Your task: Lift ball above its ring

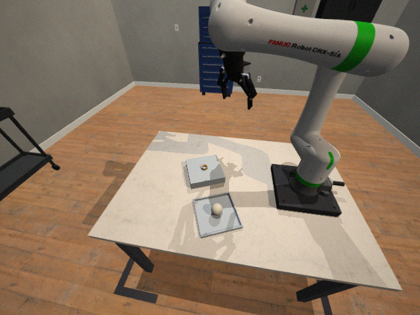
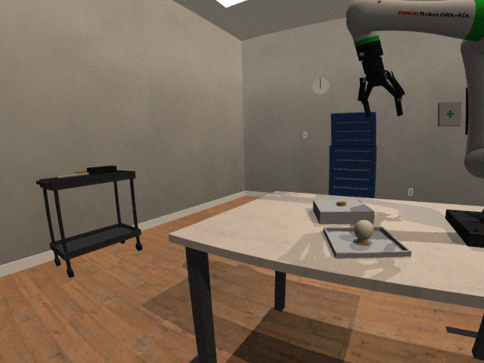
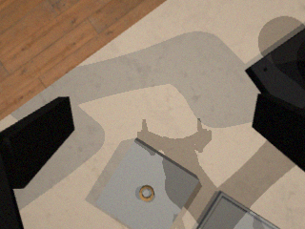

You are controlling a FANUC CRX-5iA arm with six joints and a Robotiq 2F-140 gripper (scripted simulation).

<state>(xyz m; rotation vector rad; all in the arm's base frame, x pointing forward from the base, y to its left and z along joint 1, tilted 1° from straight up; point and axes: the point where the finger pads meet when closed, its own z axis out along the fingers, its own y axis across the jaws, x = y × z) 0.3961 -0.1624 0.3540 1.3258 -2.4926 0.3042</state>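
Claw (image 2: pixel 382 108) hanging wide open, high above table (image 1: pixel 142 189) | ball (image 2: pixel 364 228) sitting on ring (image 2: pixel 363 241) in tray (image 2: pixel 395 252) | wrist view showing spare ring (image 3: pixel 147 193), not ball

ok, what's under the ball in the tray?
The ball sits on a small tan ring on the floor of the shallow grey tray. Only the ring's lower edge shows in the exterior view; from the top view the ball covers it.
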